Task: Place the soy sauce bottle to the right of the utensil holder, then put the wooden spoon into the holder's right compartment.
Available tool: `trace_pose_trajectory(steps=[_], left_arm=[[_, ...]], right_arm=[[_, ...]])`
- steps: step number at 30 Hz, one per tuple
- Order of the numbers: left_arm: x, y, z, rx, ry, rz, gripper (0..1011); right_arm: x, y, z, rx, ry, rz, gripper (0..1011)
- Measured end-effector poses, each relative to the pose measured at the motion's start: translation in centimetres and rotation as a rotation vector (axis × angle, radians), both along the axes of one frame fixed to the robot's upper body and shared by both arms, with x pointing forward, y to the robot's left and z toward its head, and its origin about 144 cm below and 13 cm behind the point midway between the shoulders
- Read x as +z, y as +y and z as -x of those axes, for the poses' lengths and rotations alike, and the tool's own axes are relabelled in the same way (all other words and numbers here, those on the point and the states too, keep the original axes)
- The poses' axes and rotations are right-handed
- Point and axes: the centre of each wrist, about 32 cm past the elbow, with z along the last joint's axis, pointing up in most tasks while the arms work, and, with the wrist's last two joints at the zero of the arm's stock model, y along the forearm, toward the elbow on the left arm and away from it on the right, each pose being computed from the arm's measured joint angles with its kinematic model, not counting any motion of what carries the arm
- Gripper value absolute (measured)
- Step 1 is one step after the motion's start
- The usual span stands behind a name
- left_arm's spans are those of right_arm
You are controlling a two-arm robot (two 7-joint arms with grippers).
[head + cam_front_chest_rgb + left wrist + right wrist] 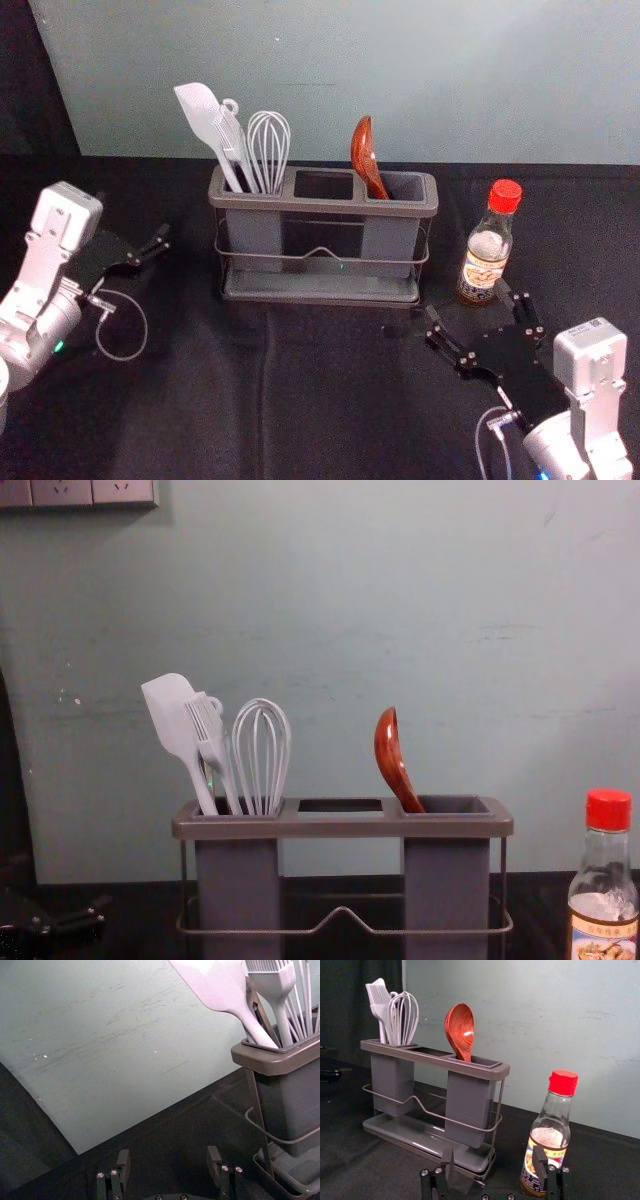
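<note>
In the head view, the clear glass soy sauce bottle with a red cap (pixel 482 260) stands upright to the right of the grey plastic utensil holder (pixel 320 205), and the glossy red-brown wooden spoon (pixel 366 155) leans in its right compartment. The right gripper (pixel 468 301) is near the bottle, its fingers spread; the left gripper (pixel 155 250) waits off the holder's left side.

The left wrist view shows that gripper's fingers wide apart, with nothing between them.

In the right wrist view, liquid shows in the bottle, so it should be the heavier piece, rigid, slick and breakable; any regrip belongs low around the labelled body.

In the chest view, the spoon's bowl stands above the rim. It should be light and stiff, its varnish perhaps slippery, best pinched just above the rim; both placements look done
</note>
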Motion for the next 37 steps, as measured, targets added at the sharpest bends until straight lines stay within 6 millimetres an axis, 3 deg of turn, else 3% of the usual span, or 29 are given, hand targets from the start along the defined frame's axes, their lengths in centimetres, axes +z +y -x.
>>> trace_pose_trajectory(steps=[37], left_arm=[[0.0, 0.0, 0.0, 0.0, 0.0, 0.0, 1005]], right_arm=[[0.04, 0.01, 0.03, -0.003, -0.003, 0.002, 1002]])
